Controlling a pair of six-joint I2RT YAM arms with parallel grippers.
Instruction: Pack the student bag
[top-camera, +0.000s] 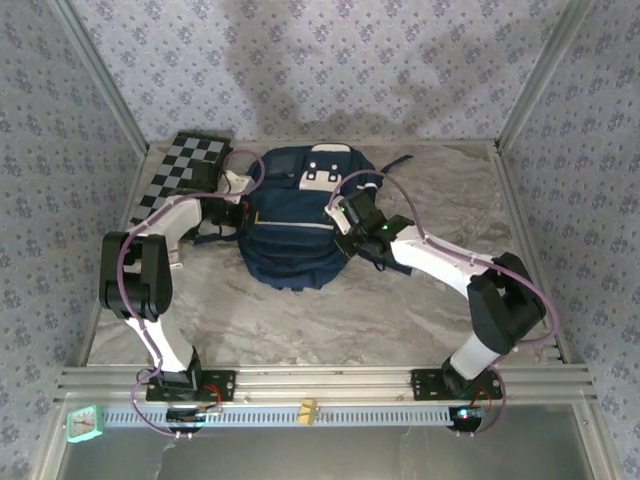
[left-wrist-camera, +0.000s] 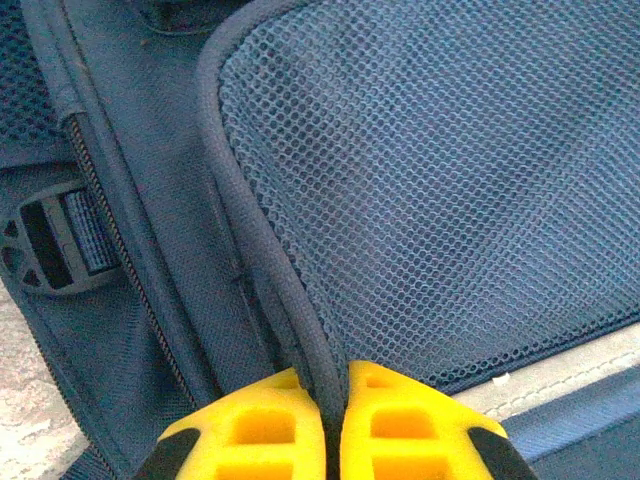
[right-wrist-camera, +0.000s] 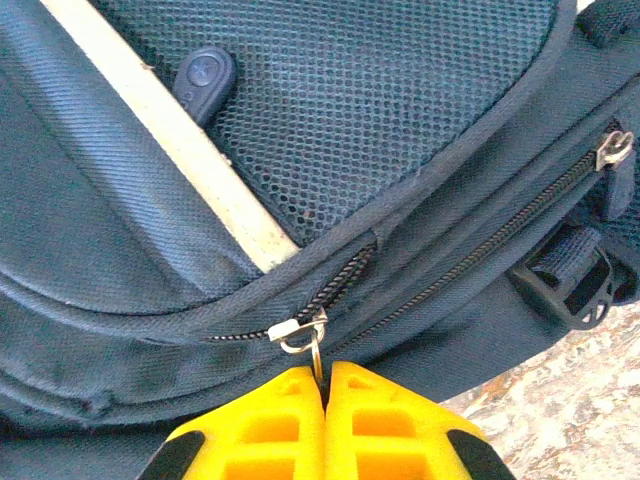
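Note:
The student bag (top-camera: 295, 225), a navy backpack with a white top patch and a white stripe, lies flat in the middle of the table. My left gripper (top-camera: 240, 213) is at its left side. In the left wrist view the yellow fingers (left-wrist-camera: 265, 425) are shut on the dark piped edge (left-wrist-camera: 290, 300) of a mesh pocket (left-wrist-camera: 450, 180). My right gripper (top-camera: 345, 225) is at the bag's right side. In the right wrist view that gripper (right-wrist-camera: 325, 385) is shut on the metal zipper pull (right-wrist-camera: 312, 338) of a front pocket zip (right-wrist-camera: 345, 275), which is slightly parted.
A black-and-white checkerboard (top-camera: 190, 165) lies at the back left. Metal frame posts and patterned walls close in the table. A plastic buckle (right-wrist-camera: 570, 285) and a second zipper pull (right-wrist-camera: 612, 150) sit on the bag's side. Bare marbled tabletop (top-camera: 330, 320) lies in front of the bag.

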